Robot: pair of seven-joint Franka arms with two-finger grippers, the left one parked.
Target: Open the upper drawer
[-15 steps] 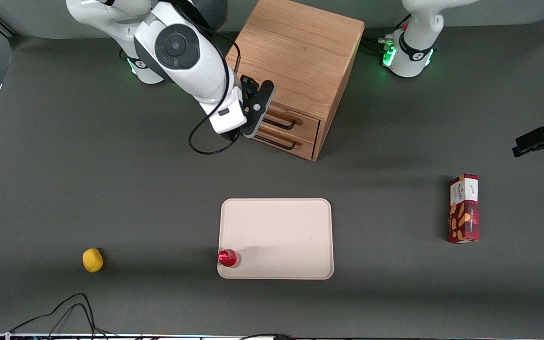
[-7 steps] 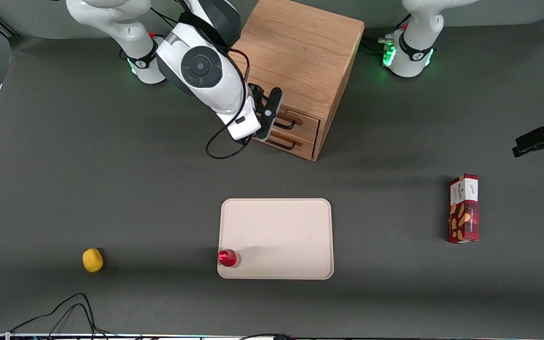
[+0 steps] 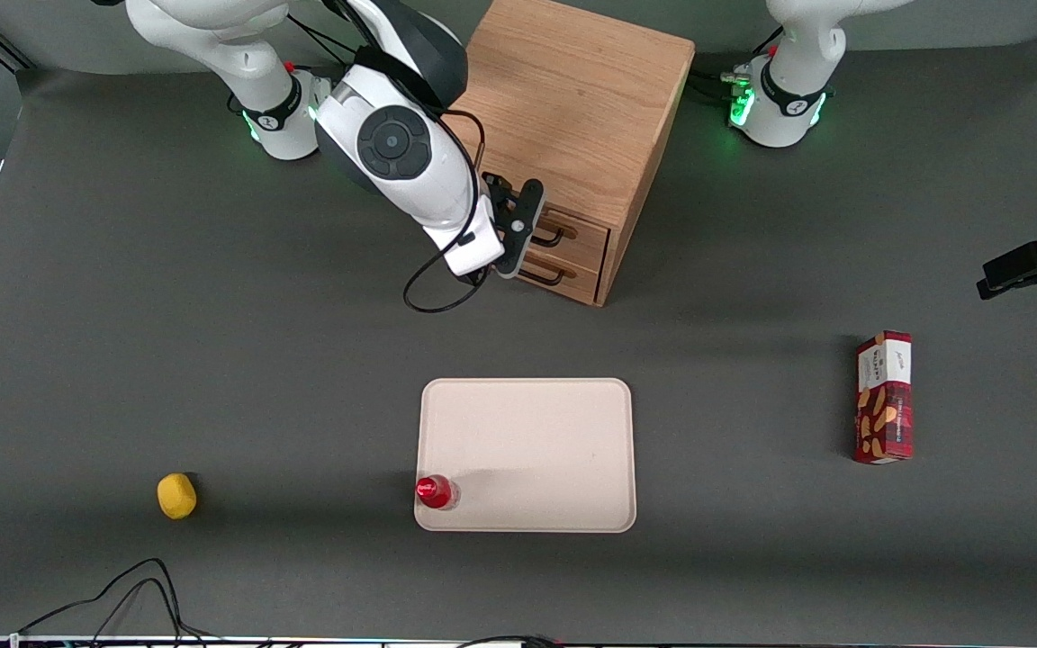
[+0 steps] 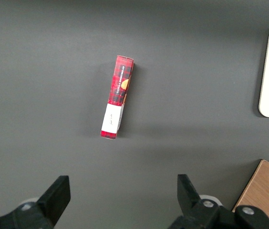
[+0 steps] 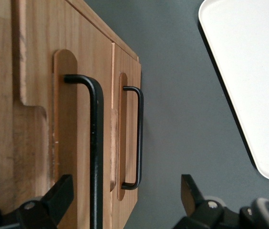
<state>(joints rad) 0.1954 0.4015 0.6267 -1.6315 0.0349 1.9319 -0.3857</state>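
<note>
The wooden cabinet (image 3: 572, 99) stands at the back of the table with both drawers shut. The upper drawer (image 3: 583, 232) has a long black wire handle (image 3: 550, 241); the matching bottom drawer (image 3: 577, 274) lies under it. My right gripper (image 3: 523, 236) is right in front of the drawer fronts, open and empty. In the right wrist view the upper drawer (image 5: 84, 57) fills the left part of the frame, and its handle (image 5: 95, 143) runs between my open fingers (image 5: 60, 195), close to one of them. My gripper (image 5: 125, 195) does not touch it. The bottom drawer's handle (image 5: 139, 138) is beside it.
A cream tray (image 3: 527, 432) lies nearer the front camera than the cabinet, with a red-capped bottle (image 3: 435, 491) at its corner. A yellow fruit (image 3: 176, 496) lies toward the working arm's end. A red box (image 3: 884, 397) lies toward the parked arm's end.
My right arm has swung along the cabinet's front toward the middle of the drawers and come lower, bringing the open gripper up to the upper drawer's handle. The drawers have not moved.
</note>
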